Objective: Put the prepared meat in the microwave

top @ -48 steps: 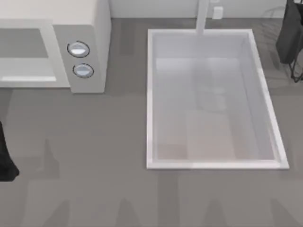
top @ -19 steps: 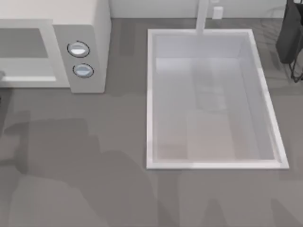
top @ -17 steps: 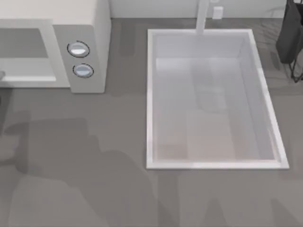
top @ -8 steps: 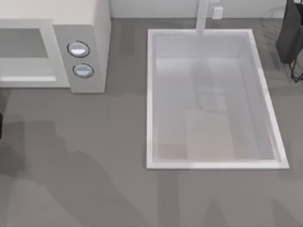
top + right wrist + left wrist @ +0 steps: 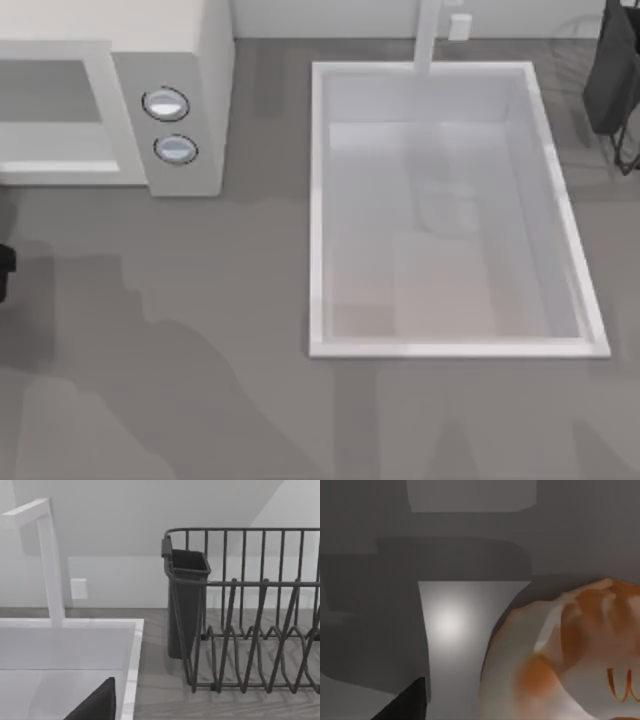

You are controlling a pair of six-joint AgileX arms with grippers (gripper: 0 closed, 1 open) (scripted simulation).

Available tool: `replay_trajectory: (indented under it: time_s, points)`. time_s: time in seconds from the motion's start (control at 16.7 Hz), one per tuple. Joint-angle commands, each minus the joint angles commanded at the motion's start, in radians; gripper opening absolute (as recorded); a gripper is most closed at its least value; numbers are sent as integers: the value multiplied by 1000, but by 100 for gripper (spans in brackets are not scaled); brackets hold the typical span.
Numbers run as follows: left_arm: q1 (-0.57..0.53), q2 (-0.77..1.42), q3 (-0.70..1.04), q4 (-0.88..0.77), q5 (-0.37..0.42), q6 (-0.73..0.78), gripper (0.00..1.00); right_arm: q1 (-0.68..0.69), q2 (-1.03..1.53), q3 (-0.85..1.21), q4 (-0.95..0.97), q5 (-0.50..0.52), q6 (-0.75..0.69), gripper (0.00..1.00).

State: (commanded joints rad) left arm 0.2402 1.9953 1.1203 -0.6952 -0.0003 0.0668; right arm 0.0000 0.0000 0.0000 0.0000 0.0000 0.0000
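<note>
While the meat is not yet in the microwave, I list the scene view by view.

Top view: microwave, grey cavity facing the table, two knobs on its panel. Sink lies to the microwave's right, well apart. A dark bit of the left arm sits at the table's left edge, just in front of the microwave's cavity.

Left wrist view: meat, tan-orange with a pale rim, very close to the camera. The left gripper shows as a dark wedge beside it. I cannot tell whether it is apart, together or clamped on the meat. I judge the piece is probably being carried, so it would be near the microwave's front.

Right wrist view: right gripper, a dark tip over the sink's corner, facing faucet and rack, far from the microwave. Apart or together, I cannot tell. Parked, I judge.

Step in hand, as I judge it: carry the meat into the cavity. Keep it level, enter squarely clear of the frame, and release low over the cavity floor.
</note>
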Motion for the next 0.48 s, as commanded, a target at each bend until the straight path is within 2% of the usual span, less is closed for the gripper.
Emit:
replay_trajectory:
  time_s: [0.06, 0.48]
  points:
    - [0, 0, 0, 0, 0, 0, 100, 0, 0, 0, 0, 0, 0, 100]
    - [0, 0, 0, 0, 0, 0, 47, 0, 0, 0, 0, 0, 0, 100]
